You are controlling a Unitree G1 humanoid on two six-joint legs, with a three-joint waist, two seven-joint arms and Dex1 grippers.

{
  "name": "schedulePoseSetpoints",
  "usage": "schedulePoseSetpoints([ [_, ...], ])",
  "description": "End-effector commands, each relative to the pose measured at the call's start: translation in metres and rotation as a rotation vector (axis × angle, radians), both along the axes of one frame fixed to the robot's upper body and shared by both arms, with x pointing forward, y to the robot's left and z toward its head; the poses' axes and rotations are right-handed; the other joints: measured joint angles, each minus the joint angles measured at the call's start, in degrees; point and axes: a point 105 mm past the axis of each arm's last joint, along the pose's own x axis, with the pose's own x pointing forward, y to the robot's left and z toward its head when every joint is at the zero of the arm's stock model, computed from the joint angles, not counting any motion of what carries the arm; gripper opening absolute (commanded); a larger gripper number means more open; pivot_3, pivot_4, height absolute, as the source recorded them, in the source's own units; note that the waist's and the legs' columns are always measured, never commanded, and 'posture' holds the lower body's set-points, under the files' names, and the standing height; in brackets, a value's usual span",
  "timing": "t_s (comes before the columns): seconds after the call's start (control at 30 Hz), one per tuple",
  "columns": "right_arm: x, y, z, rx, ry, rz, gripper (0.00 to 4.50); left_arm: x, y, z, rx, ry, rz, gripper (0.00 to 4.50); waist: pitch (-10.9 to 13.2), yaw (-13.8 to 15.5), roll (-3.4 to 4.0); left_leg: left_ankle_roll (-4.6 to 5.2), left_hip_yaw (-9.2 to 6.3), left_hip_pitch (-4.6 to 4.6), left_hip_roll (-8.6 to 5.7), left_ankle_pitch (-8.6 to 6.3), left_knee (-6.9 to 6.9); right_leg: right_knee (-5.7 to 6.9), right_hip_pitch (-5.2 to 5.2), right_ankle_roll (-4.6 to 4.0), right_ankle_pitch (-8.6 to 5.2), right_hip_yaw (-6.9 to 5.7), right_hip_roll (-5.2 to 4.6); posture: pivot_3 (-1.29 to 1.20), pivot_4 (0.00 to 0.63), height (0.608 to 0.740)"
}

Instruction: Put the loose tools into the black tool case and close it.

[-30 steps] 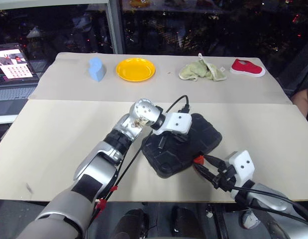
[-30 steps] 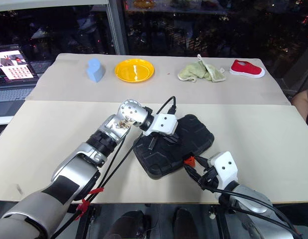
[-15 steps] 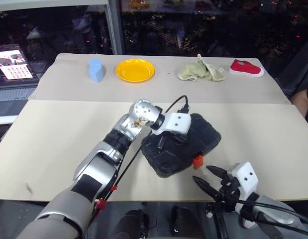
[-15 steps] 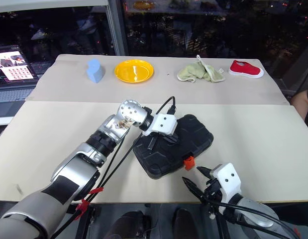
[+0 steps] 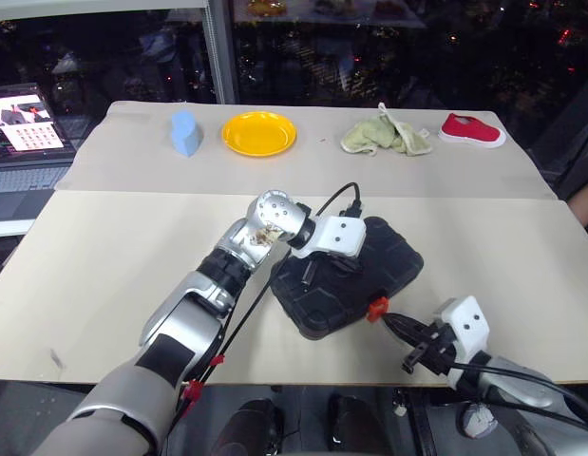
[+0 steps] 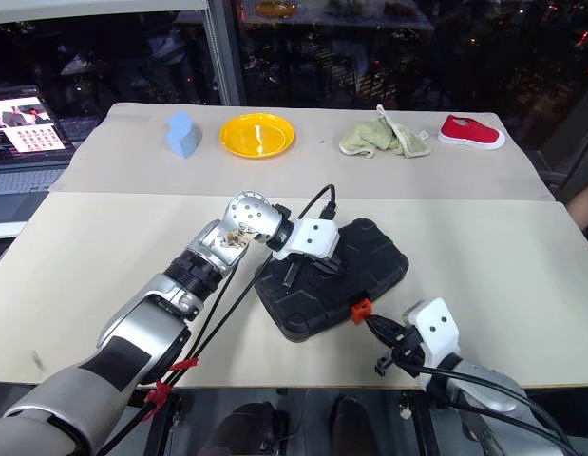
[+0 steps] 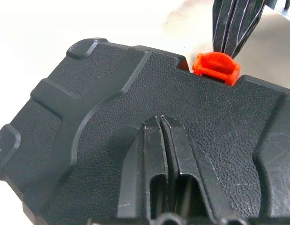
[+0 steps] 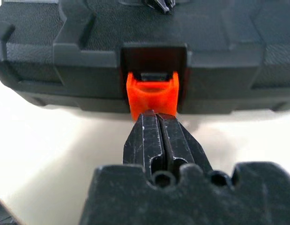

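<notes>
The black tool case (image 5: 349,285) is lying closed on the near table (image 5: 113,275), its orange latch tab (image 5: 377,308) facing the table's front edge. The left claw (image 5: 311,273) is resting on top of the case lid, fingers together. The right claw (image 5: 396,324) is reaching in from the front right with its fingers pressed together, their tips sitting right at the latch tab. On the far table (image 5: 521,161) a blue object (image 5: 185,132), a yellow plate (image 5: 259,132), a crumpled green cloth (image 5: 384,134) and a red shoe (image 5: 472,129) are lying in a row. A laptop (image 5: 26,128) is glowing at far left.
</notes>
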Motion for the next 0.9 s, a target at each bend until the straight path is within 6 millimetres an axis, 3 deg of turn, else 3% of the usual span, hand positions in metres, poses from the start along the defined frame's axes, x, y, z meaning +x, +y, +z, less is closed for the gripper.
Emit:
schedulePoseSetpoints([
  [0.03,0.005,0.005,0.008,-0.003,-0.040,0.021,0.03,-0.003,0.005,-0.024,0.094,0.035,0.014,0.14,0.0,0.0,0.00,0.00,0.00,0.00,0.00,0.00,0.00,0.01,0.00,0.00,0.00,0.00,0.00,0.00,0.150,0.740],
  [0.63,0.021,0.013,0.028,0.013,-0.106,0.056,0.03,-0.006,0.006,-0.034,0.115,0.037,0.016,0.14,0.0,-1.7,0.00,-0.14,0.02,0.11,0.11,0.09,0.00,0.03,0.05,0.01,0.00,0.08,-0.06,0.00,0.150,0.740],
  [0.8,0.013,0.008,0.029,0.016,-0.076,0.064,0.03,0.000,0.014,-0.031,0.076,0.094,0.090,0.14,0.0,-1.6,0.00,-0.14,0.01,0.24,0.14,0.09,0.00,0.02,0.16,0.02,-0.01,0.09,-0.07,0.00,0.150,0.740],
  [0.83,0.011,0.005,0.032,0.016,-0.075,0.073,0.30,0.002,0.020,-0.029,0.060,0.127,0.122,0.14,0.0,-1.6,0.00,-0.14,0.02,0.23,0.14,0.09,0.00,0.02,0.14,0.02,-0.01,0.09,-0.07,0.00,0.150,0.740],
  [0.9,0.006,-0.002,0.040,0.016,-0.079,0.095,0.75,0.005,0.033,-0.023,0.019,0.181,0.182,0.66,0.0,-1.6,0.00,-0.11,0.02,0.19,0.13,0.07,-0.02,0.02,0.10,0.02,-0.01,0.09,-0.06,0.00,0.150,0.740],
])
